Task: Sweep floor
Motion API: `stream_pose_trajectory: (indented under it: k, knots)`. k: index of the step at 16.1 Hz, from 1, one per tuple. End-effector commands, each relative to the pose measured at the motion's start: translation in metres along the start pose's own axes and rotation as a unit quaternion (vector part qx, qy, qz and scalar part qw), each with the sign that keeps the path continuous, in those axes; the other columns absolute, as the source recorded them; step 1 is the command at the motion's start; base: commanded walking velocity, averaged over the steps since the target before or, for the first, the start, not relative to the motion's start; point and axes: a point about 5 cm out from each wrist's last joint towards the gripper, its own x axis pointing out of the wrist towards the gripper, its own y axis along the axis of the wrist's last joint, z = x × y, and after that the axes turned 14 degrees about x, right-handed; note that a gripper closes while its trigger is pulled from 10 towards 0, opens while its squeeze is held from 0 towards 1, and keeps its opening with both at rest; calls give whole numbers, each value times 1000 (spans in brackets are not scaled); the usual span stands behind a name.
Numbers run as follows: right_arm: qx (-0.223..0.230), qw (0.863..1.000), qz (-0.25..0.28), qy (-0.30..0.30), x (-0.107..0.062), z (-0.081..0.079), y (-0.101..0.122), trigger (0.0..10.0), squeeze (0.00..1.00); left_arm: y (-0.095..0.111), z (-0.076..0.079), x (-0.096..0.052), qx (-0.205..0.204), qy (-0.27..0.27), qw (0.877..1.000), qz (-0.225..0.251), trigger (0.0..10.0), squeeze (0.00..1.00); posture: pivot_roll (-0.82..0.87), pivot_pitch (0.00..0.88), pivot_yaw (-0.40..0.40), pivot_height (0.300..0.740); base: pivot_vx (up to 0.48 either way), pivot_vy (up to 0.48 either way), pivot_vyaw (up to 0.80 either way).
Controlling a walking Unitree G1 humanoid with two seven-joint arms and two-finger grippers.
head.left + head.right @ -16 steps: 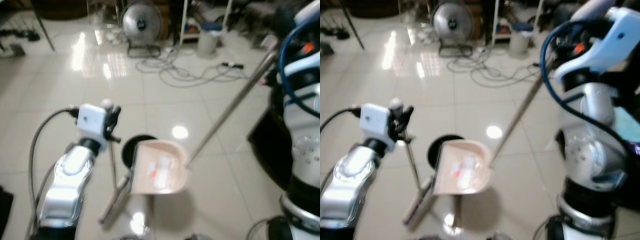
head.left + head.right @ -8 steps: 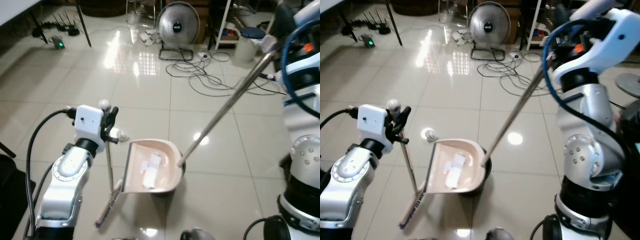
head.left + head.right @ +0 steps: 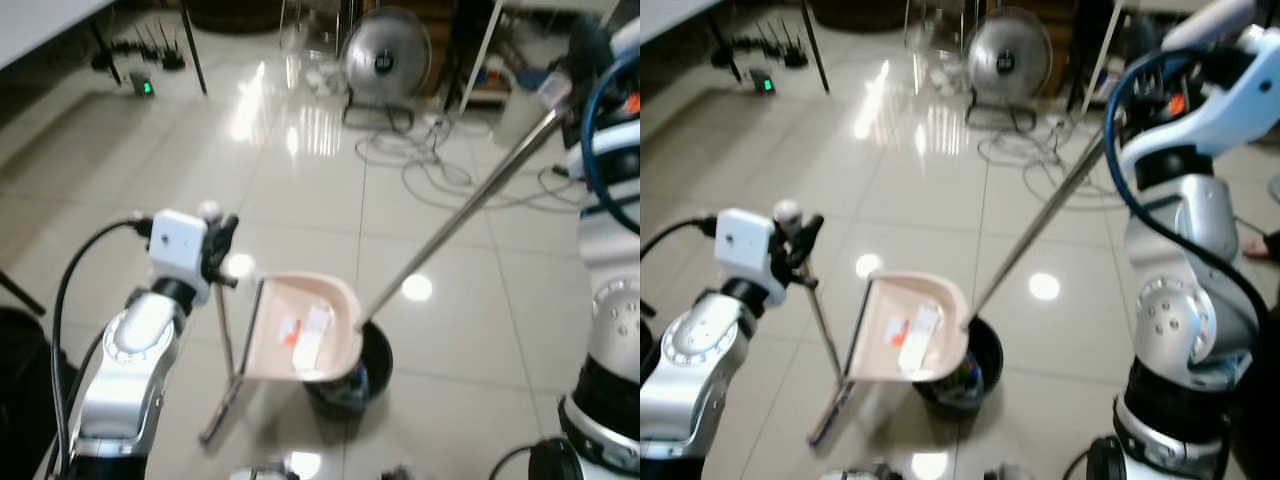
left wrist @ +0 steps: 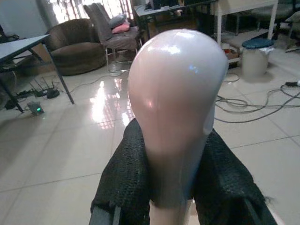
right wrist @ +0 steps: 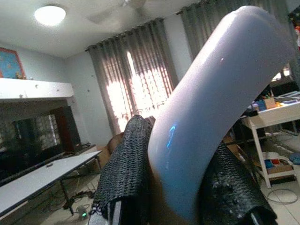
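Observation:
My left gripper (image 3: 215, 238) is shut on the rounded top of the broom handle (image 4: 176, 93), with black fingers (image 4: 125, 180) on both sides of it. The thin handle (image 3: 226, 325) runs down to the broom head (image 3: 218, 415) on the tiles. My right gripper (image 5: 180, 187) is shut on the end of the dustpan's long metal handle (image 3: 470, 205). The beige dustpan (image 3: 335, 305) hangs tilted over a black bin (image 3: 372, 360) and holds white and red scraps (image 3: 305, 335).
A floor fan (image 3: 385, 60) and loose cables (image 3: 430, 165) lie at the back. Table legs (image 3: 195, 50) and a power strip (image 3: 140, 88) are back left. A dark object (image 3: 20, 350) sits at the left edge. Glossy tiles spread between them.
The camera has shifted. The dustpan has come over the black bin, which now shows under its right edge. Both grippers keep their hold.

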Motion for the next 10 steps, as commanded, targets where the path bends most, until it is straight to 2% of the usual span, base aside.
stream_pose_trajectory:
  k: [1, 6, 8, 10]
  knots:
    - [-9, 999, 34, -2, -3, 2, 14, 10000, 0, 5, 6, 1, 1, -7, 1000, 13, 10000, 0, 69, 90, 20, 740, 0, 0, 0]
    - [-36, 999, 32, 20, -4, -2, 10, 10000, 0, -3, 1, -3, 23, 4, 1000, -9, 10000, 0, 76, 85, 15, 740, 0, 0, 0]
    - [-61, 997, 35, 27, -4, -2, 9, 10000, 0, -7, 1, -4, 27, 3, 999, -20, 10000, 0, 74, 82, 17, 740, 0, 0, 0]
    - [-89, 993, 43, 61, 0, -10, 5, 10000, 0, -7, 5, -2, 36, -5, 999, -21, 10000, 0, 76, 76, 12, 740, 0, 0, 0]
